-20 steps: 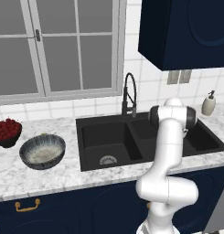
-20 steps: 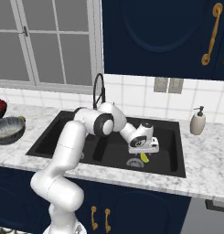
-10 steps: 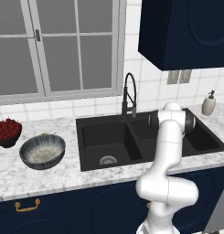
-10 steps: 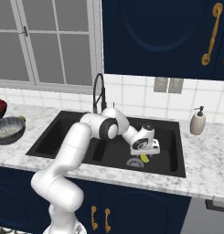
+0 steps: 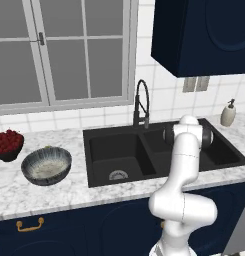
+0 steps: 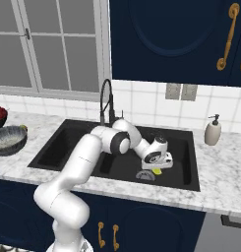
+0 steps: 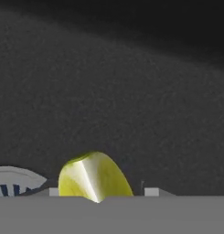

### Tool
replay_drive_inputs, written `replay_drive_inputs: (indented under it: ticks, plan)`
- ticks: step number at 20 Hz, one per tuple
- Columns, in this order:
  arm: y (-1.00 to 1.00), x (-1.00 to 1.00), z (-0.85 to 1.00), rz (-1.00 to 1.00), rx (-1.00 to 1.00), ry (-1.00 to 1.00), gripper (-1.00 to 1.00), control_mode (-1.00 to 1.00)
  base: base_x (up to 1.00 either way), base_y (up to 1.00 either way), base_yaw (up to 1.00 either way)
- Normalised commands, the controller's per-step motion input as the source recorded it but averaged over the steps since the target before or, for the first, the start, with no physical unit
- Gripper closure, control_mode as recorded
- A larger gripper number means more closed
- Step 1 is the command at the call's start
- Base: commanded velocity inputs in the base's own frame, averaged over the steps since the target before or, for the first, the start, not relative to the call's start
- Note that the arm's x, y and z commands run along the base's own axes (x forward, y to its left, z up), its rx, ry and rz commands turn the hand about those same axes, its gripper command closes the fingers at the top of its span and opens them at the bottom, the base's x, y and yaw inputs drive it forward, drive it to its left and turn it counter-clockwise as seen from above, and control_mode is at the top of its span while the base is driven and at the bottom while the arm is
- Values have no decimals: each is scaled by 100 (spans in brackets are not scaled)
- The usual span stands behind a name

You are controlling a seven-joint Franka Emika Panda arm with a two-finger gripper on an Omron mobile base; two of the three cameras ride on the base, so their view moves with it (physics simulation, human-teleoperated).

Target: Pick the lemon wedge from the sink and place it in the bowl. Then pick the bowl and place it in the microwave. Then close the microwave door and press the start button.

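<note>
The lemon wedge lies on the floor of the black sink's right basin, beside a round steel drain. From the right base it is a small yellow lemon wedge just under the hand. My gripper points down onto it. In the hand view my gripper straddles the wedge: the left tip is at the peel and a small gap remains at the right tip. The grey-blue bowl sits on the marble counter left of the sink, also seen as the bowl. The microwave and its door are out of view.
A black spring-neck faucet rises behind the divider between the basins. A dark bowl of red fruit stands left of the grey-blue bowl. A soap dispenser is on the counter right of the sink. Navy cabinets hang overhead.
The fingers have drawn in around the lemon wedge. The arm's elbow has shifted slightly to the right, and the hand stays low in the right basin.
</note>
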Motion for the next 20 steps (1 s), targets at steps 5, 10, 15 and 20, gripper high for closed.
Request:
replay_drive_inputs:
  ticks: [5,10,15,20]
  plan:
    - [16,-48,23,0,-2,-8,100,-100,0,0,0]
    - [42,-51,97,0,-10,-13,100,-100,0,0,0]
    - [48,-64,94,0,-8,-11,100,-100,0,0,0]
    - [31,-96,92,0,-2,-16,100,-100,0,0,0]
